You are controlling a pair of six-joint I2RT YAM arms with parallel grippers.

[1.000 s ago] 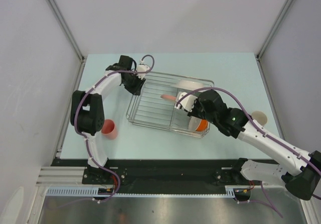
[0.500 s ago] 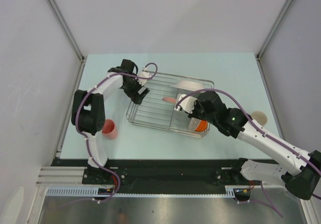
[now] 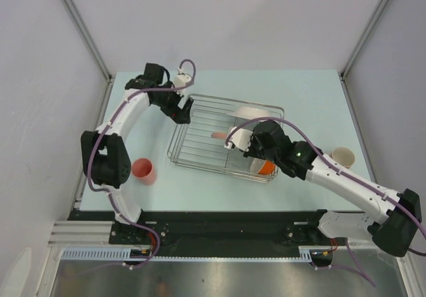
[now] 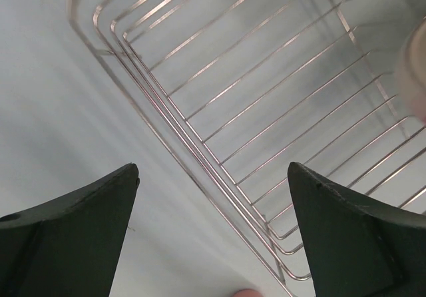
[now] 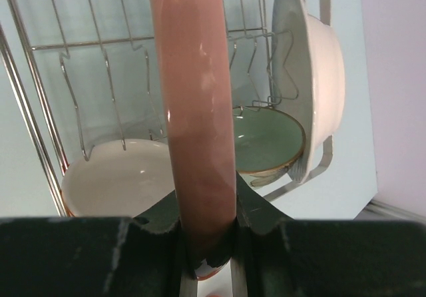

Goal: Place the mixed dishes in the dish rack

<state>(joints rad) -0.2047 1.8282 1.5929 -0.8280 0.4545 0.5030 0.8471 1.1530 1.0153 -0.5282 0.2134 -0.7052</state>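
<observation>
In the clamped right tool (image 5: 208,234), a pinkish round plate (image 5: 193,110) sits edge-on. Advise seating it squarely between the prongs of the silver wire rack (image 5: 93,42) beyond.

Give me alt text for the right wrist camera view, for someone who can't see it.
The right gripper clamps the rim of a pinkish plate, held edge-on over the wire dish rack. In the rack sit an orange bowl with white inside and a pale green bowl, with a white dish standing on edge at right.
</observation>
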